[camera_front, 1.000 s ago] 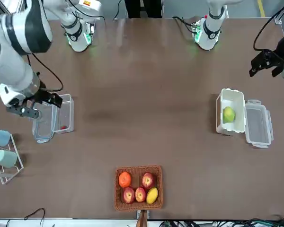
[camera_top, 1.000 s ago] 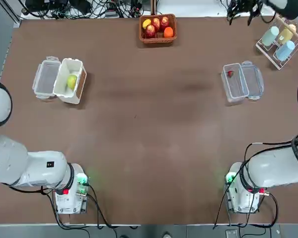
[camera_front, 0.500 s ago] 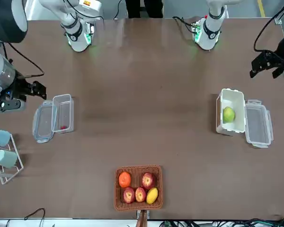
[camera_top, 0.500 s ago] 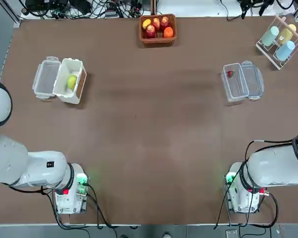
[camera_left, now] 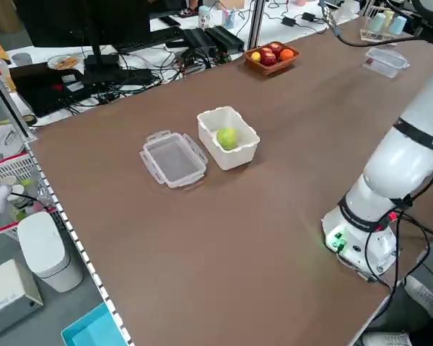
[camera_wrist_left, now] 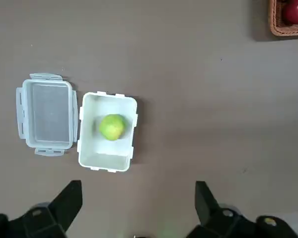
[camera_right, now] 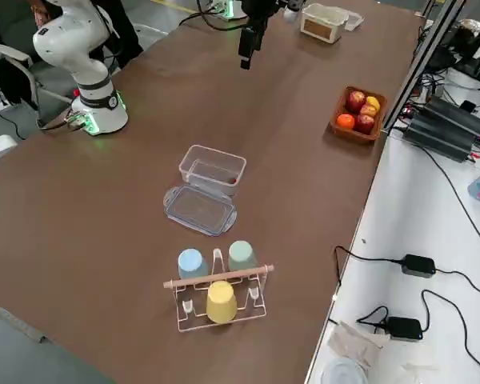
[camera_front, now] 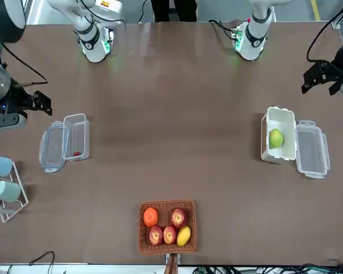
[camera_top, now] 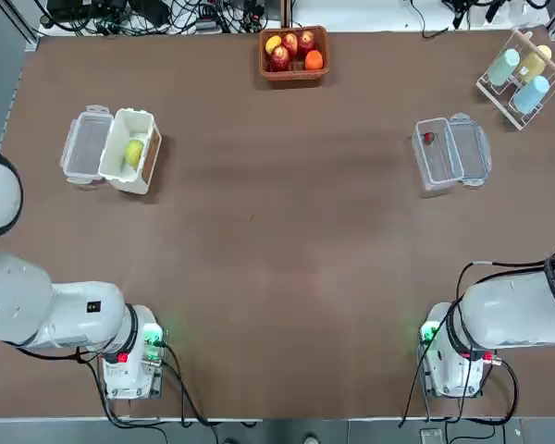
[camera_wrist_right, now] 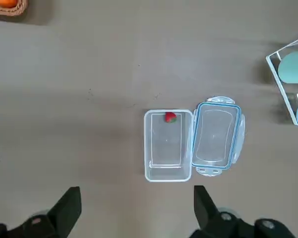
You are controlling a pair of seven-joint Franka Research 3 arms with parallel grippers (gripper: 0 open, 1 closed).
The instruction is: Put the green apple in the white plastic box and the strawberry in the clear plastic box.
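So the green apple (camera_top: 134,153), round, yellow-green and smooth, sits inside the white plastic box (camera_top: 122,171), upper left of the top view. That's an opaque tub with rounded corners, and its cloudy see-through lid (camera_top: 85,145) lies open beside it.

The strawberry (camera_top: 429,138), a tiny red thing with a bit of green leaf, is in the clear plastic box (camera_top: 437,166), toward the upper right. Thin, glassy-looking plastic, rounded corners, clear lid (camera_top: 472,150) flopped open next to it.

The left gripper (camera_wrist_left: 139,209) is wide open and holding nothing; it's at the right edge of the front view, upper part. The right gripper (camera_wrist_right: 137,211) is also spread wide and empty, at the left edge of the front view, upper part.

Up top in the top view there's a woven brown basket (camera_top: 294,74) of shiny fruit (camera_front: 179,217), and top right a white wire rack (camera_top: 527,116) with smooth pastel cups (camera_top: 532,94). All of it's on a flat brown table (camera_top: 277,240).
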